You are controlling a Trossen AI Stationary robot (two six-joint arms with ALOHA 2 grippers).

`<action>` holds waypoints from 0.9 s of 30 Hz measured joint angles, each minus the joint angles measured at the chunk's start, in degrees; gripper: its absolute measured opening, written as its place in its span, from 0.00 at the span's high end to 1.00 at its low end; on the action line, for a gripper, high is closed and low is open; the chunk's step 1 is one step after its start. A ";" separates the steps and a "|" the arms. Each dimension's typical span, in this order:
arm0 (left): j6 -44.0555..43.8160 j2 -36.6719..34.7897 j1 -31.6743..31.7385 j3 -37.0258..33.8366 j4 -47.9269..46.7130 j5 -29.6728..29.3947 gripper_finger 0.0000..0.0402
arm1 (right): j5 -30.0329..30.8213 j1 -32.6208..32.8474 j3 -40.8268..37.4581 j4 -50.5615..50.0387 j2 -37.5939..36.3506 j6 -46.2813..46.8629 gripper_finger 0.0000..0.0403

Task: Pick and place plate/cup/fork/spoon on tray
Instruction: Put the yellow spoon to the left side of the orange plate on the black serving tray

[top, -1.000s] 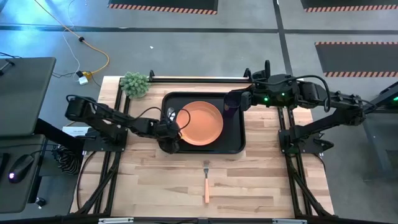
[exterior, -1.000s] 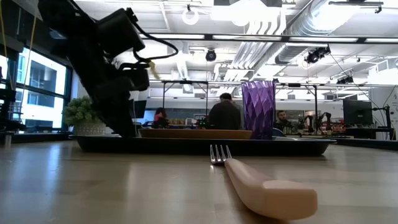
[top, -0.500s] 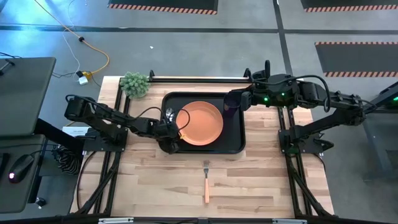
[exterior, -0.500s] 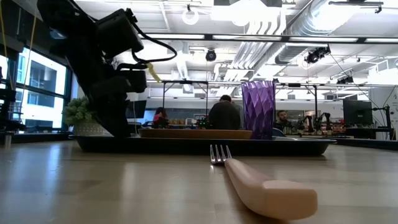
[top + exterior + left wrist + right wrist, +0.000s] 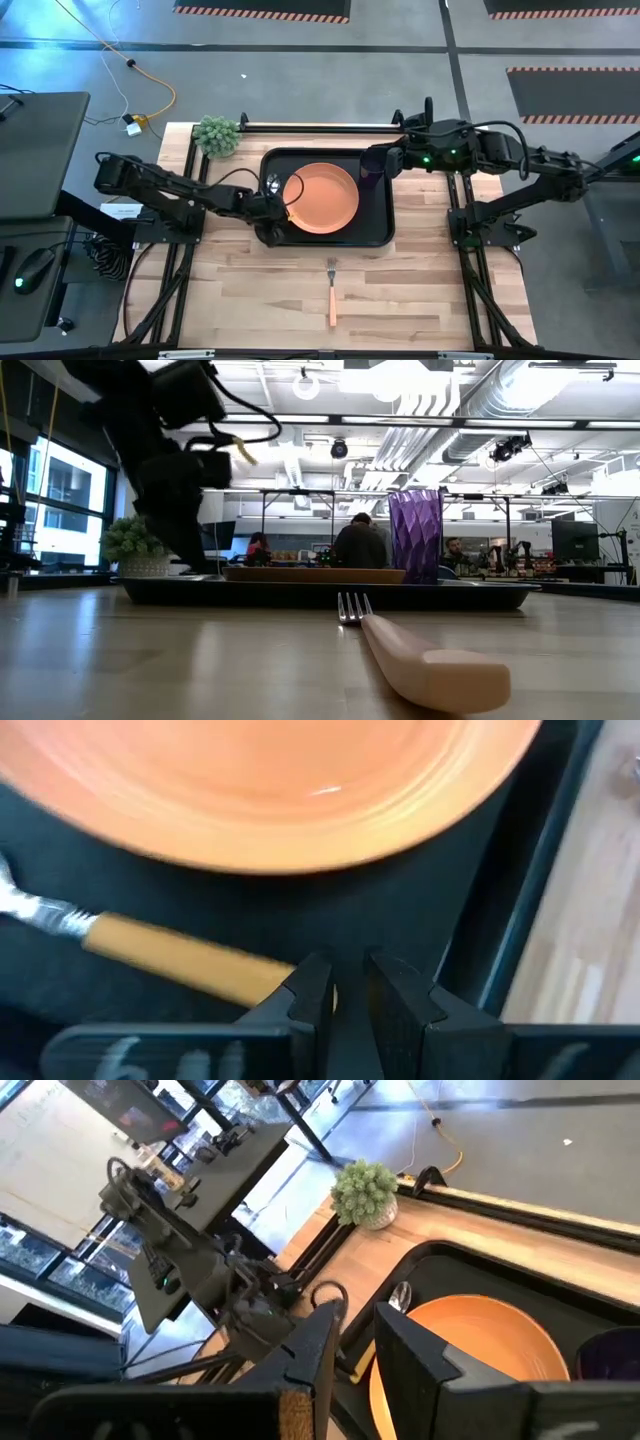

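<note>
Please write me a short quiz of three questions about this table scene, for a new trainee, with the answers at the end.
1. True or false: the fork lies on the tray.
2. Fill in: the spoon lies on the tray, on the ___ arm's side of the plate.
3. What stands in the tray's corner nearest the right arm? A) the cup B) the fork C) the plate

Key: 1 false, it lies on the table; 2 left; 3 A.

Both arms are matte black jointed segments with looping black cables. The right arm (image 5: 500,155) shows small green lights near its wrist; the left arm (image 5: 170,190) carries blocky black fingers (image 5: 310,995).
</note>
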 joint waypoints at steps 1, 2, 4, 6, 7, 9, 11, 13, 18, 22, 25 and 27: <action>0.00 -1.35 0.00 -0.04 -1.12 -0.01 0.87 | -0.16 0.34 0.00 0.05 0.31 0.18 0.83; -0.01 -2.44 0.00 -0.04 -1.42 -0.12 0.87 | -0.22 0.72 0.00 0.23 0.62 0.86 0.83; 0.00 -4.75 0.00 -0.01 -3.09 -0.63 0.87 | -0.86 1.75 0.00 -0.10 1.31 2.92 0.83; 0.05 -7.09 0.00 -0.04 -4.13 -1.62 0.87 | -1.27 3.02 0.05 -0.02 2.19 4.69 0.83; 0.07 -8.24 0.00 -0.04 -4.73 -2.14 0.87 | -1.26 3.72 -0.02 -0.47 2.71 5.61 0.83; 0.10 -10.60 0.07 -0.04 -6.20 -2.99 0.87 | -1.34 4.90 0.00 0.04 3.70 7.59 0.83; 0.19 -12.62 0.27 -0.04 -6.51 -3.52 0.87 | -1.68 6.00 0.00 -0.31 4.67 9.38 0.83; 0.19 -14.95 0.63 -0.04 -7.54 -3.52 0.87 | -1.68 6.96 0.00 -0.05 5.52 11.15 0.83; 1.16 -19.65 1.65 -0.04 -9.18 -3.56 0.87 | -0.66 8.83 0.00 0.29 8.38 12.10 0.83; 2.51 -22.89 2.65 -0.04 -11.42 -3.57 0.87 | -0.17 10.13 0.00 0.39 10.77 12.12 0.83; 2.68 -24.19 3.53 -0.04 -12.56 -3.56 0.87 | -0.20 10.89 0.00 0.85 12.57 12.31 0.83; 3.66 -24.09 3.93 -0.04 -12.59 -3.56 0.87 | -0.41 11.16 0.00 1.39 13.62 12.85 0.83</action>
